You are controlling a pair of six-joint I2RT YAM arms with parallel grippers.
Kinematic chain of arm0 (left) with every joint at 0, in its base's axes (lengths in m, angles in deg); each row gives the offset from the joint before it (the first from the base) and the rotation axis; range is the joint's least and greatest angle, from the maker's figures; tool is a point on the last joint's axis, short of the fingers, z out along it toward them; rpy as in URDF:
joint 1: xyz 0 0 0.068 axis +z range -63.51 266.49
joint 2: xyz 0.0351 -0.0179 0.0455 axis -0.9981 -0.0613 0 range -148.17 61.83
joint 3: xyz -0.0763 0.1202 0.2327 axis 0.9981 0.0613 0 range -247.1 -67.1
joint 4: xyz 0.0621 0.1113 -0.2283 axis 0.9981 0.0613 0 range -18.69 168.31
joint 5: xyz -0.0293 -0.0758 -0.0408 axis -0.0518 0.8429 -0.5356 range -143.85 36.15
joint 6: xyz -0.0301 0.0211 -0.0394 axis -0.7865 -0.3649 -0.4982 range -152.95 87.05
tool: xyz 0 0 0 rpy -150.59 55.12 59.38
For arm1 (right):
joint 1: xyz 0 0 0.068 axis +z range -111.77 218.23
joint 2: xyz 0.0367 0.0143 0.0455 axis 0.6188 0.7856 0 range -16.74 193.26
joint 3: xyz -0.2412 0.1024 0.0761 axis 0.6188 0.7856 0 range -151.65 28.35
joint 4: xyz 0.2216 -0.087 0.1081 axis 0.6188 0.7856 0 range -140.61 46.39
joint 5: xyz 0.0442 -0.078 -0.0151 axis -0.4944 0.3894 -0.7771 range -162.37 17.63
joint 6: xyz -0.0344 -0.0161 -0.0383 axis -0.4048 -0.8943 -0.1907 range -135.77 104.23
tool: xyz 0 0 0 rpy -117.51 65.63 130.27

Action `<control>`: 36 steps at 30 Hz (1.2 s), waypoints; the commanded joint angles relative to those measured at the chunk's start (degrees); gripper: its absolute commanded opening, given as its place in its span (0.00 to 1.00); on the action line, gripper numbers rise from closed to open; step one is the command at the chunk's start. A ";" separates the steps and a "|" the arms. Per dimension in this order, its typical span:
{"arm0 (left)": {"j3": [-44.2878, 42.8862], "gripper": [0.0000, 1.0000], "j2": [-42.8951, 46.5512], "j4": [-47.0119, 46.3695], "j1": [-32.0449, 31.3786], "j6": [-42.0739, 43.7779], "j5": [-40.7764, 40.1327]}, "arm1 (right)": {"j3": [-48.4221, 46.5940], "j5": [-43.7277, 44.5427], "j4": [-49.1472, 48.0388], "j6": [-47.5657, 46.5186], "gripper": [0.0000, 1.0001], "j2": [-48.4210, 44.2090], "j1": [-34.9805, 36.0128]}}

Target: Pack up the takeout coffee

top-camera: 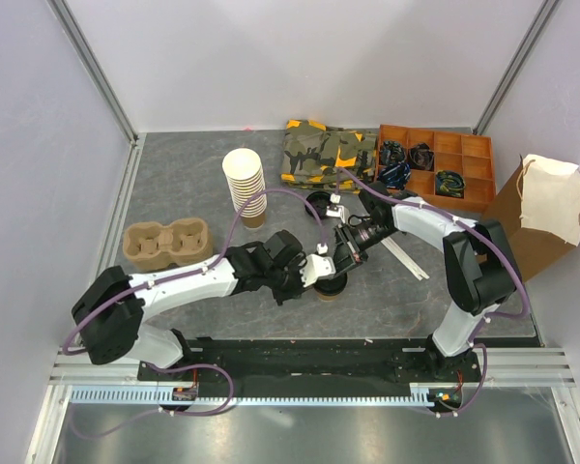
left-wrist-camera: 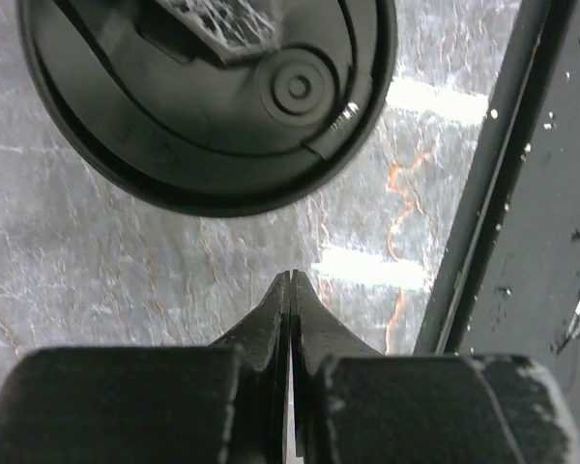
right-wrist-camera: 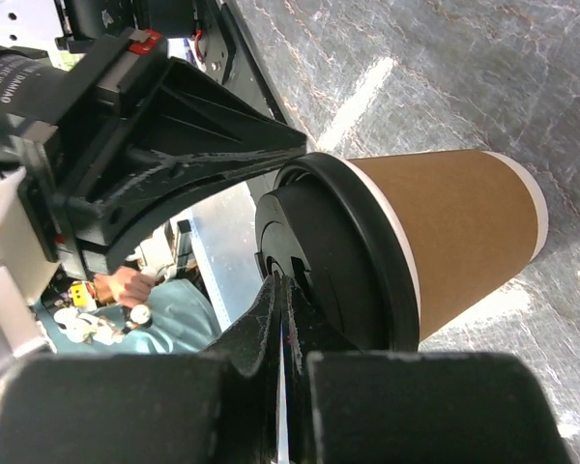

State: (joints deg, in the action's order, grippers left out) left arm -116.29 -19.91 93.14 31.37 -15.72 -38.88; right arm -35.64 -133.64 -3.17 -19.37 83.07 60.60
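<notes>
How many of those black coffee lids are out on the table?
2. One lid sits on the brown cup; a loose lid lies beyond it, right of the tall cup stack. Others could be hidden.

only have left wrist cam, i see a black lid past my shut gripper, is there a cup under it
observer: yes, the right wrist view shows the black lid fitted on a brown paper cup.
operator: is the other arm gripping it
observer: no, the right gripper is shut, its tips against the lid's top.
operator: where's the carrier
observer: the top view shows the pulp cup carrier on the left side of the table, wells empty, away from the cup.
</notes>
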 commanded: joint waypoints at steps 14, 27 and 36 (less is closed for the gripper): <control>-17.96 0.16 2.90 7.54 -0.43 -0.10 2.70 | 1.41 9.68 -2.53 -4.40 0.03 3.11 -0.48; -5.30 0.22 -3.79 -1.08 -0.43 3.51 -1.43 | 2.28 9.95 -2.26 -5.81 0.03 4.69 -1.19; -15.31 0.29 4.30 8.13 -0.52 0.96 2.61 | 1.85 9.86 -2.18 -5.90 0.03 4.60 -1.19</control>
State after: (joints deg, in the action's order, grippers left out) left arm -124.18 -19.78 99.19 31.22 -14.62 -38.69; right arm -35.64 -135.94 -2.12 -20.28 84.92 59.59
